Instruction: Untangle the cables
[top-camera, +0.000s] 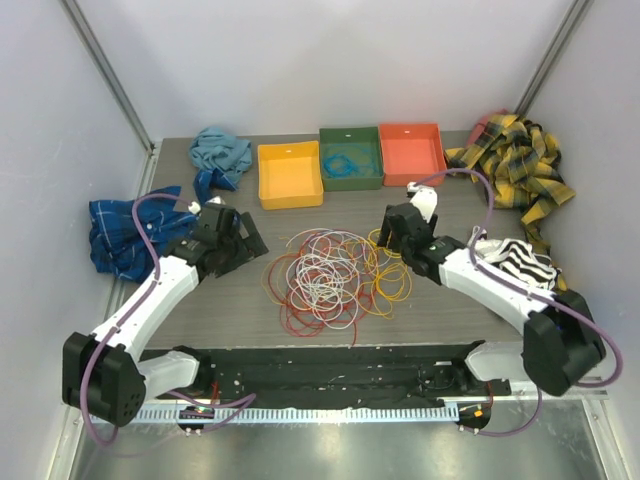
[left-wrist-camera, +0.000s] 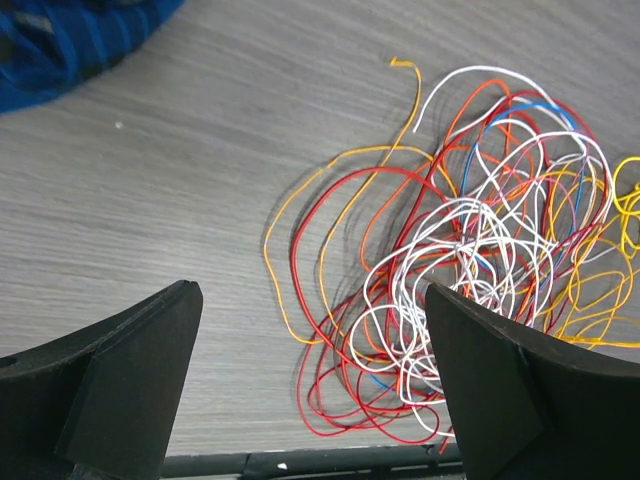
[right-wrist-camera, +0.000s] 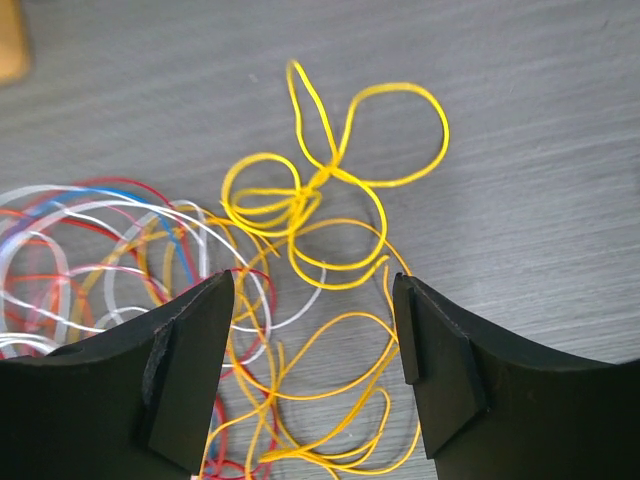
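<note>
The cables (top-camera: 335, 275) lie in one tangled heap of red, orange, yellow and white loops on the table's middle. My left gripper (top-camera: 252, 243) is open and empty just left of the heap. In the left wrist view the red, orange and white loops (left-wrist-camera: 470, 250) lie between and beyond my fingers (left-wrist-camera: 130, 380). My right gripper (top-camera: 385, 232) is open and empty over the heap's right edge. In the right wrist view yellow loops (right-wrist-camera: 320, 215) lie on the table between my fingers (right-wrist-camera: 190, 370).
At the back stand a yellow bin (top-camera: 289, 174), a green bin (top-camera: 351, 157) holding blue wire, and an orange bin (top-camera: 411, 148). Cloths lie around: teal (top-camera: 221, 152), blue plaid (top-camera: 125, 228), yellow plaid (top-camera: 518, 165), and a striped one (top-camera: 522, 262).
</note>
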